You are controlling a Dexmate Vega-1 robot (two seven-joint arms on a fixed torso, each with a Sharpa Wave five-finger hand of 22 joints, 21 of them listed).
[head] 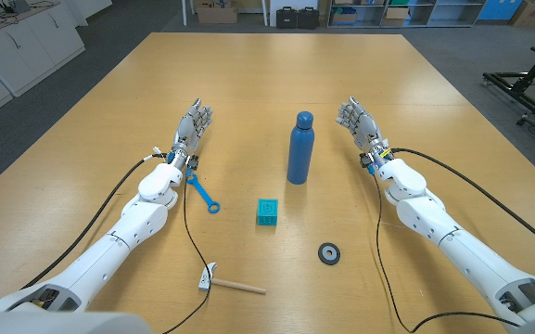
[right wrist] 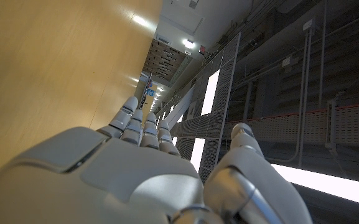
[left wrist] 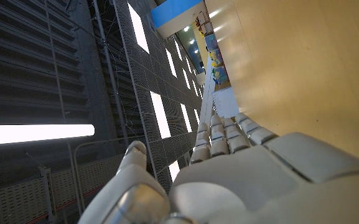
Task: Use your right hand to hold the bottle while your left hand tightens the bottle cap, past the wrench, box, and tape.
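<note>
Hammer [head: 233,282] nearest; capped blue bottle [head: 300,148] upright.

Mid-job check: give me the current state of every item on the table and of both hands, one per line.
bottle: upright, cap on, untouched
left hand: holds nothing, fingers extended
right hand: holds nothing, fingers extended
wrench: lying flat beside the left wrist
box: sitting on the table, untouched
tape: lying flat
hammer: lying on its side near the table's front edge
</note>
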